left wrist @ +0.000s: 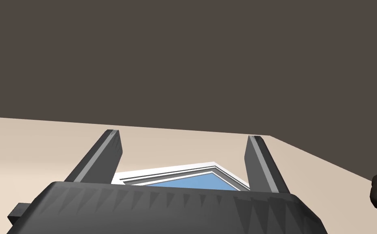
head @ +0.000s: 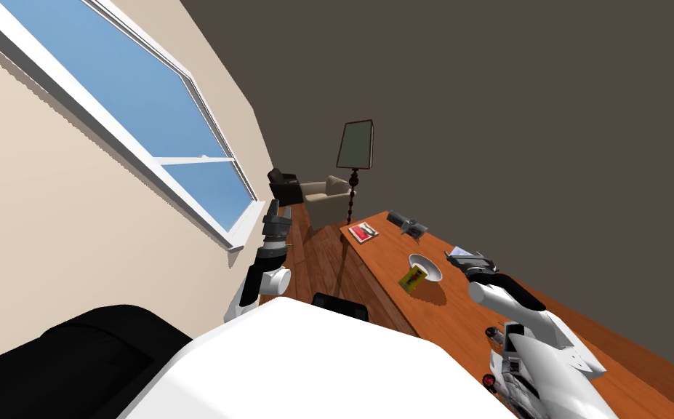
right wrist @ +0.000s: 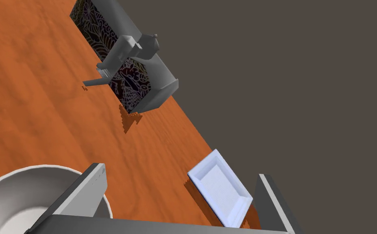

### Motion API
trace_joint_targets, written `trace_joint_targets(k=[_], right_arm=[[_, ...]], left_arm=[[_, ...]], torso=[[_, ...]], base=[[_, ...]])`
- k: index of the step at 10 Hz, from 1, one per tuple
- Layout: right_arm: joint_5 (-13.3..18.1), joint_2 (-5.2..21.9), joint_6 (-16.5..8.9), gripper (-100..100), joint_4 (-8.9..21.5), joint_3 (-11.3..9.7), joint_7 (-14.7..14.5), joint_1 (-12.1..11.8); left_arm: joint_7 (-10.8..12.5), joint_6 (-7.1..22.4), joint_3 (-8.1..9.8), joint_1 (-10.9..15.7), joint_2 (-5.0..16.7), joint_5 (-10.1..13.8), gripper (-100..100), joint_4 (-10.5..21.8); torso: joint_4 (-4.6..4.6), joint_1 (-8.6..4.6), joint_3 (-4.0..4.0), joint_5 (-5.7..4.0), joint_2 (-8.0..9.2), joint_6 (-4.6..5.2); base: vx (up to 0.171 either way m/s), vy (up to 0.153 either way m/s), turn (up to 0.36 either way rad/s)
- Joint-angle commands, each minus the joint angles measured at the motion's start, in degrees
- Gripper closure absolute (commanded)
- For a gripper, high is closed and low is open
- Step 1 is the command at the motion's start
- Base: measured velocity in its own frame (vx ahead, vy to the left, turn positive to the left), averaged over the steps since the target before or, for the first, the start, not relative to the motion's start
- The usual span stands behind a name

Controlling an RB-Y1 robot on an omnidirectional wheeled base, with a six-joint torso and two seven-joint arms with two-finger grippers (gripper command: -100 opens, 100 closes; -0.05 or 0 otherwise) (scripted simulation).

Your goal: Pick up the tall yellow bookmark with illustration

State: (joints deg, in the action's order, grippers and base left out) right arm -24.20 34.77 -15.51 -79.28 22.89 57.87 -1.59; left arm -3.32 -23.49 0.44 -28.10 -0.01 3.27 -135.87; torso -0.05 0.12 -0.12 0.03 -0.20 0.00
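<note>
1. The right gripper [right wrist: 180, 171] hovers low over an orange table [right wrist: 41, 105], its two fingers spread wide with nothing between them but the tabletop and a tray lying on it.
2. The yellow bookmark [head: 412, 277] sits at the rim of a white bowl [head: 430, 268], on the side of the bowl away from the right gripper. In the head view it looks propped at a tilt against that rim, with a small printed mark on its face. Whether its lower end touches the table cannot be told.
3. The bowl lies just beside one of the right gripper's fingers, and in the right wrist view that finger crosses in front of the bowl's rim.
4. A shallow white tray [right wrist: 222, 193] lies flat on the table between the two fingers, nearer the finger away from the bowl and close to the table's edge.
5. Farther out past the fingertips, a grey box [right wrist: 142, 77] with dark patterned panels stands on the table, well apart from the tray.
6. A red book [head: 363, 233] lies past the bowl from the right gripper, near the table's far end.
7. An armchair [head: 326, 196] and a lamp [head: 355, 145] stand on the floor beyond that end.
8. The left gripper [left wrist: 183, 135] is raised on the robot's left, well away from the table, its fingers apart and empty.
</note>
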Motion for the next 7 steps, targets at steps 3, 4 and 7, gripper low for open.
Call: trace_joint_targets(k=[3,4,7], right_arm=[[-1.32,1.84,-4.99,-100,4.48,1.62,4.8,1.77],[-1.32,1.84,-4.99,-100,6.56,1.62,4.95,1.77],[-1.99,2.88,-8.21,-100,10.51,2.66,7.84,3.26]], left_arm=[[0.0,0.0,0.0,0.0,0.0,0.0,0,0.0],[0.0,0.0,0.0,0.0,0.0,0.0,0,0.0],[0.0,0.0,0.0,0.0,0.0,0.0,0,0.0]], torso=[[0.01,-0.04,0.04,-0.01,0.09,0.02],[0.01,0.04,0.01,0.01,0.02,0.0],[0.0,0.0,0.01,0.0,0.02,0.01]], base=[[0.047,0.035,0.011],[0.059,0.053,0.014],[0.046,0.033,0.01]])
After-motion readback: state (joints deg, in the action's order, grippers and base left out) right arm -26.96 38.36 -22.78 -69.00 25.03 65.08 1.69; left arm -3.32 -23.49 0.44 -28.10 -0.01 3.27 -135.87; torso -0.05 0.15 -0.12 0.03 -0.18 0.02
